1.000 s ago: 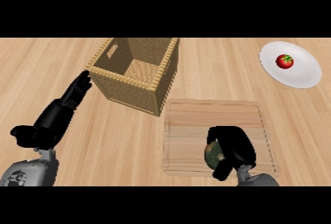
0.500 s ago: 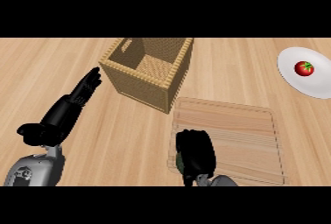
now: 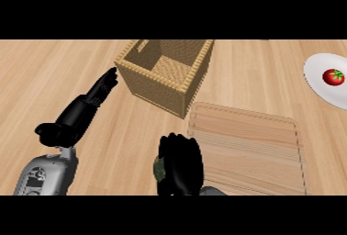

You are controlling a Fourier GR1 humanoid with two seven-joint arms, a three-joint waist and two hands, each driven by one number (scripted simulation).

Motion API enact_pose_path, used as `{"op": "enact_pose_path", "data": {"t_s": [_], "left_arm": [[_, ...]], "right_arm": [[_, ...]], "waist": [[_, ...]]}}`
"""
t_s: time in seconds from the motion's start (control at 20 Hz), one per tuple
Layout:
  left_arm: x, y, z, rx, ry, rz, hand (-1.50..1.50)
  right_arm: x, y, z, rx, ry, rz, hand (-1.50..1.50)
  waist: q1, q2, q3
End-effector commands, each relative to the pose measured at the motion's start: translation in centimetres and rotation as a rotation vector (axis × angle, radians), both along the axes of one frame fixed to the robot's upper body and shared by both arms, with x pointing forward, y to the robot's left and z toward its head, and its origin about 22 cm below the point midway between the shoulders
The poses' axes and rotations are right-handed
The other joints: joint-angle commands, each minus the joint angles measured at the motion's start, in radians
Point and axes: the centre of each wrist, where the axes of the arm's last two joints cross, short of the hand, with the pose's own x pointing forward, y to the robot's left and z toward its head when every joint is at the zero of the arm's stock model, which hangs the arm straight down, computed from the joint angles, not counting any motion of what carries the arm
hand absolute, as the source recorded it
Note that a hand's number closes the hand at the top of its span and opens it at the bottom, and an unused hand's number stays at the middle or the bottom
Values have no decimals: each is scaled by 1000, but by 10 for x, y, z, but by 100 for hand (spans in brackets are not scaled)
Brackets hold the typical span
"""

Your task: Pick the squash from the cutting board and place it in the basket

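We see the wooden bench (image 3: 54, 69) filling the head view; on it the cutting board (image 3: 251, 147) lies toward four o'clock, its top bare, and the woven basket (image 3: 166, 75) stands at about twelve o'clock, just beyond the board's far-left corner, open at the top; at three o'clock, cut by the edge, sits a white plate (image 3: 322, 89) carrying a small red tomato (image 3: 333, 76). Our left hand (image 3: 85, 110) stretches from eight o'clock toward the basket with its fingers straight and released, their tips just beside the basket's left wall, and we cannot tell whether they touch it. Our right hand (image 3: 180, 165) shows at six o'clock, just left of the board, over the bench; its fingers are curled round the squash (image 3: 157, 169), grasping it, so only a dark green sliver of it peeks out at the hand's left side.
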Motion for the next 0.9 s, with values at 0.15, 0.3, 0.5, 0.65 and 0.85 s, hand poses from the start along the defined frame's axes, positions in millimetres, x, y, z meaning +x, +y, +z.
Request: {"op": "enact_pose_path", "data": {"t_s": [0.15, 0.3, 0.5, 0.65, 0.85], "left_arm": [[8, -3, 5, 12, -2, -10, 0], [7, -9, -2, 0, 24, -12, 0], [7, -5, -6, -5, 31, 1, 0], [6, -11, -9, -3, 44, -2, 0], [8, 4, -9, 12, 42, 14, 0]], "right_arm": [[-6, 20, 52, 364, -237, -23, 150], [-3, 27, 72, 434, -329, -19, 150], [-6, 32, 88, 510, -363, -38, 150], [3, 36, 100, 518, -386, -78, 150], [24, 42, 114, 462, -433, -152, 150]], "waist": [[5, -11, 1], [2, -17, -3], [-1, -26, -7], [-15, -30, -8], [-23, -28, -10]]}}
